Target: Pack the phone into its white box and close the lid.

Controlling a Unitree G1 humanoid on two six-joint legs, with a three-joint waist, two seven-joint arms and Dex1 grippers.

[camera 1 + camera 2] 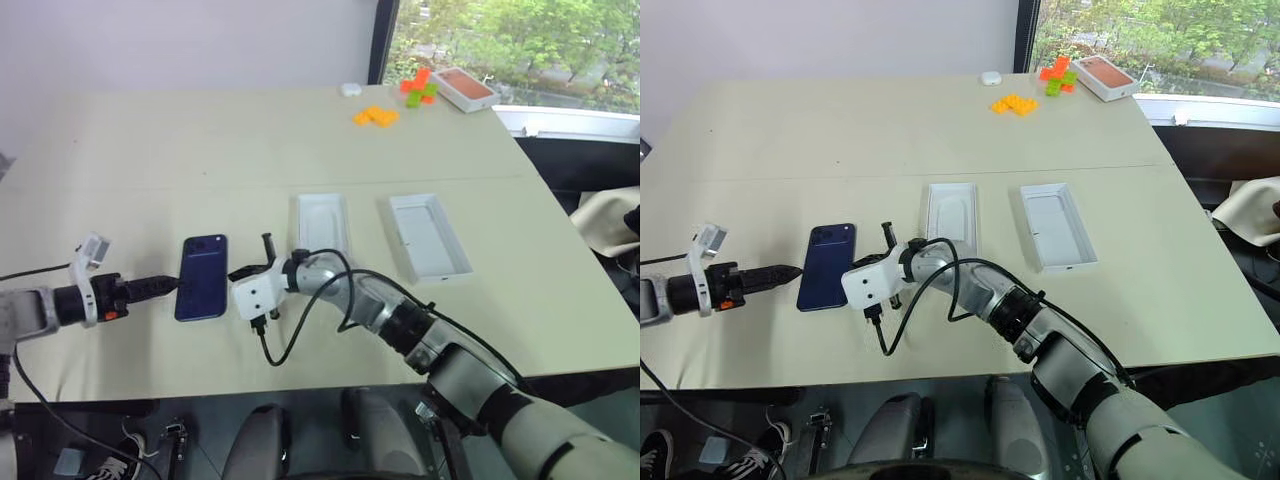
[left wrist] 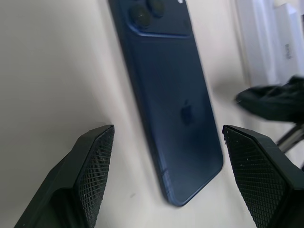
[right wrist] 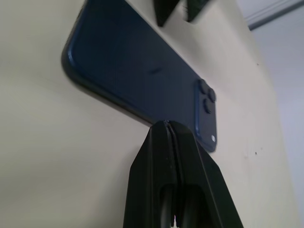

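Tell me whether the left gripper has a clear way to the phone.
Probably yes: the left gripper is open right at the phone, which lies flat on the table, with only the shut right gripper at its opposite edge.

Daylight enters from the window [image 1: 520,45] at the far right and lights the desk [image 1: 200,150] evenly and brightly. Shadows are soft and short. The window area is near overexposed. In the wrist views the near fingers [image 2: 90,175] are sharp, while the phone [image 2: 166,95] is slightly soft with a faint sheen on its back.
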